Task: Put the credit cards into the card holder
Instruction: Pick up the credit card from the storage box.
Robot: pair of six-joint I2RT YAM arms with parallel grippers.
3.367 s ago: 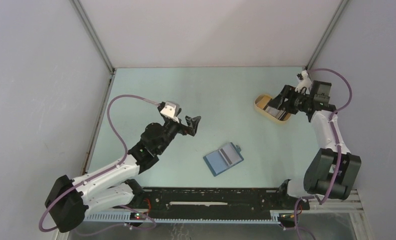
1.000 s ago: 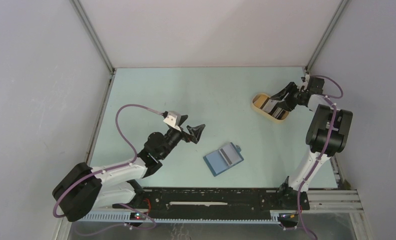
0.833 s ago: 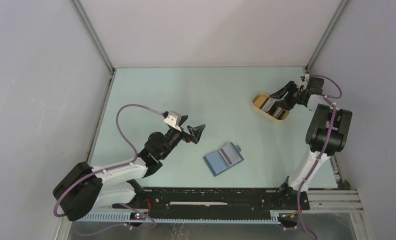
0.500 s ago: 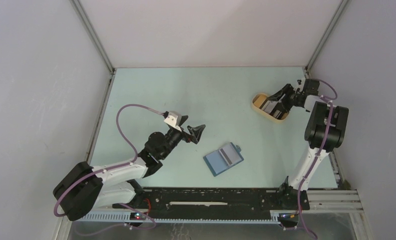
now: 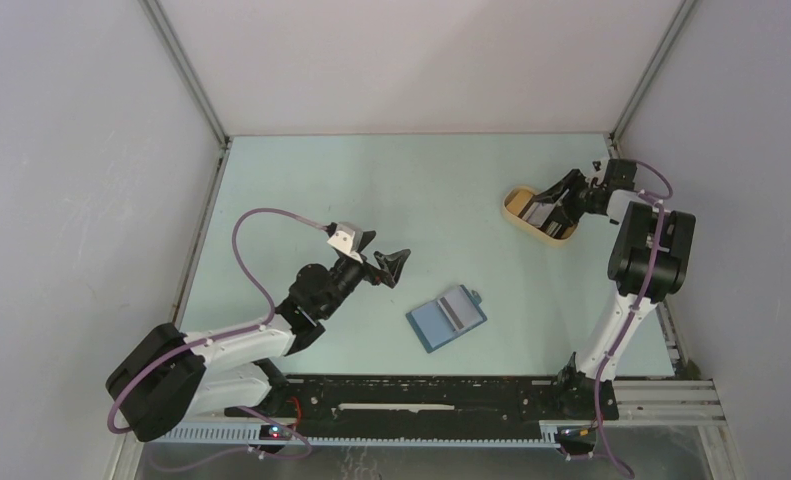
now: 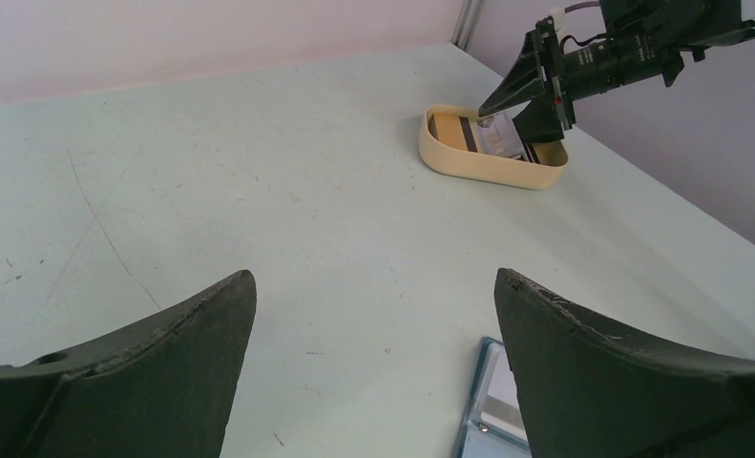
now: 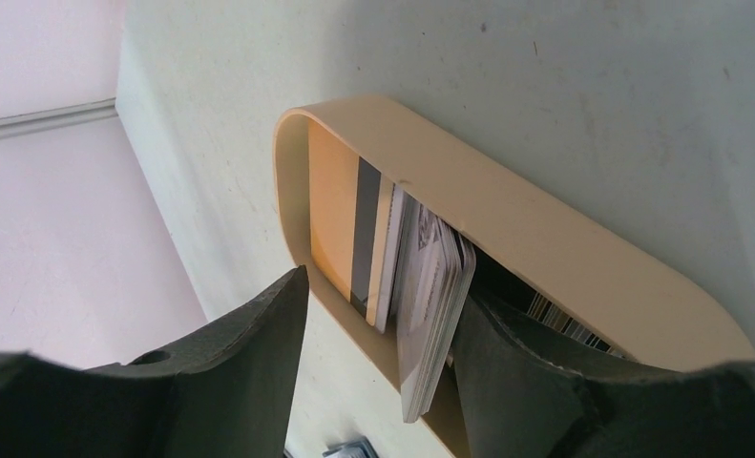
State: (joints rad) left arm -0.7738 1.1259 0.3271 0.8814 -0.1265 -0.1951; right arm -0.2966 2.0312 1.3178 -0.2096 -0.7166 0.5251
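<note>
The credit cards (image 7: 433,303) stand on edge as a stack inside the tan oval tray (image 7: 564,250); they also show in the top view (image 5: 542,213) and the left wrist view (image 6: 495,137). My right gripper (image 7: 383,286) is open at the tray (image 5: 520,199): one finger is inside it against the stack, the other is over the tray on the stack's other side. It also shows in the top view (image 5: 561,200). The teal-blue card holder (image 5: 447,317) lies open on the table at centre. My left gripper (image 5: 389,262) is open and empty, just left of and above the holder (image 6: 492,412).
The tray sits at the back right near the corner post (image 5: 631,90) and the right wall. An orange card with a dark stripe (image 7: 349,224) lies at the tray's far end. The black rail (image 5: 421,395) runs along the near edge.
My right gripper has moved down at the tray and its wrist has turned. Since the oldest frame my left gripper has moved nearer the holder.
</note>
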